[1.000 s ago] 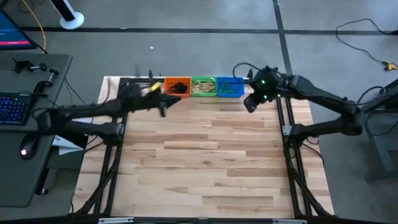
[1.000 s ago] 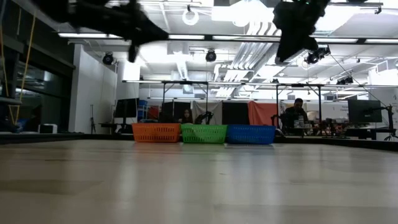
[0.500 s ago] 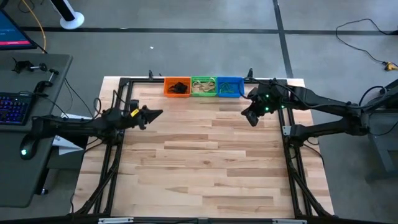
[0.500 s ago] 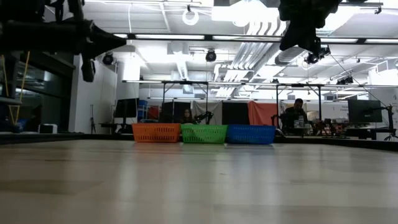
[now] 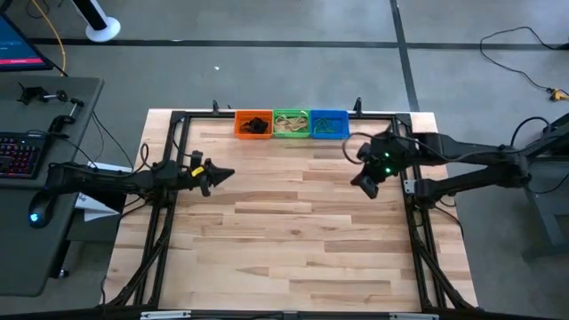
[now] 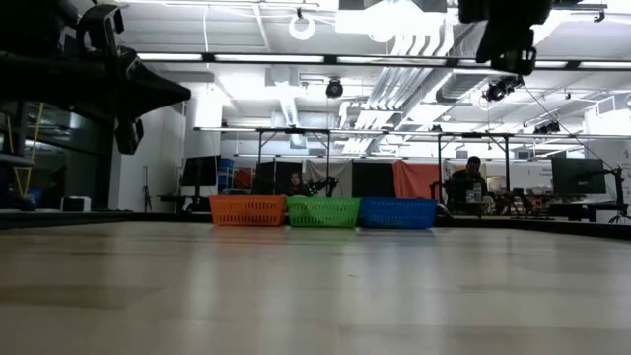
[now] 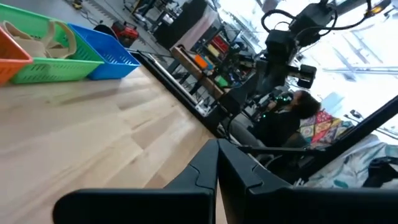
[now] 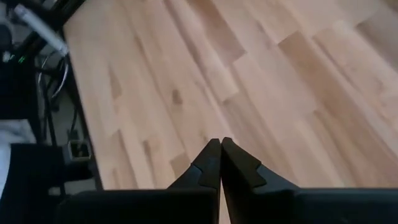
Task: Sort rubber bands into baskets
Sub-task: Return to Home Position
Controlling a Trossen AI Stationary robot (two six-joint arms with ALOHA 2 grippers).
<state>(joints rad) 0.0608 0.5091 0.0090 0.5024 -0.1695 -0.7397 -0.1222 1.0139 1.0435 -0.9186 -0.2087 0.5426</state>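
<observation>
Table (image 5: 293, 236) was light wood planks, a keyboard (image 5: 18, 156) sat on the grey side desk (image 5: 36, 253), and a person (image 6: 471, 179) sat way back in the room.

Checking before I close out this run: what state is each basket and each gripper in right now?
Orange rectangular plastic basket: upright, holding black rubber bands.
Green rectangular plastic basket: upright, holding tan rubber bands.
Blue rectangular plastic basket: upright, holding green rubber bands.
Left gripper: shut, empty, raised over the left side of the wooden table.
Right gripper: shut, empty, raised over the right side.
</observation>
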